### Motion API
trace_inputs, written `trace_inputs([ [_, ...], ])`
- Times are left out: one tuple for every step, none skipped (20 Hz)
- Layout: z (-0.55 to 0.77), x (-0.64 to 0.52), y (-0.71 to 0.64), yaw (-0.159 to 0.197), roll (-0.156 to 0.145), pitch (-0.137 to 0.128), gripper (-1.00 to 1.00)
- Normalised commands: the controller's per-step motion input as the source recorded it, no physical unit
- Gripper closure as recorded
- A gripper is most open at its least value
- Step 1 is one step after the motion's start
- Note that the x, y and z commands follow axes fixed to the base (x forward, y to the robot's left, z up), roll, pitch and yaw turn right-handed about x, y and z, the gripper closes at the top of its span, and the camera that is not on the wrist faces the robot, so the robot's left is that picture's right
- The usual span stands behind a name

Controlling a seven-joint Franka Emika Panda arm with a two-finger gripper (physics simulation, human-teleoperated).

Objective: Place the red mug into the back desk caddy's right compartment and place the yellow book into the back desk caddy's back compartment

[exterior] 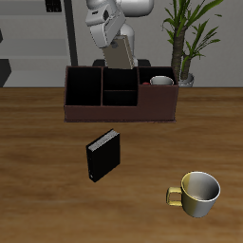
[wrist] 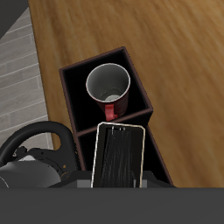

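The red mug stands upright inside the right compartment of the back desk caddy, its red handle toward the middle divider. My gripper hangs above the caddy's rear rim, shut on the yellow book. The book is held on end and slightly tilted, with its lower edge just over the small middle sections. Its pale edges frame a dark striped face in the wrist view. The fingers themselves show on either side of the book.
A black book stands on the table in front of the caddy. A yellow and whitish-grey mug sits near the table's front edge. A potted plant rises behind the caddy's mug end.
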Motion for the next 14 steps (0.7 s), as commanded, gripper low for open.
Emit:
trace_inputs([
  [0.02,-0.03,-0.03,0.0,0.0,0.0,1.0],
  [0.0,-0.23,0.12,0.115,0.023,-0.013,1.0],
  [-0.01,-0.15,-0.01,0.024,0.011,0.046,1.0],
  [0.01,-0.12,-0.01,0.182,-0.064,-0.061,1.0],
  [-0.01,-0.14,0.25,0.24,0.011,0.01,1.0],
  [0.02,-0.03,-0.05,0.0,0.0,0.0,1.0],
  [0.06,-0.12,0.16,0.225,0.01,-0.105,1.0],
  [0.02,-0.04,0.12,0.101,0.031,0.03,1.0],
  [0.05,-0.03,0.0,0.008,-0.009,0.008,1.0],
  [-0.09,0.01,0.05,0.192,0.0,-0.055,1.0],
  [-0.05,0.0,-0.03,0.155,0.015,0.013,1.0],
  [-0.03,0.03,-0.1,0.034,-0.034,0.036,1.0],
  [-0.09,0.02,-0.06,0.311,-0.023,-0.087,1.0],
  [-0.03,-0.02,-0.03,0.036,0.01,0.038,1.0],
])
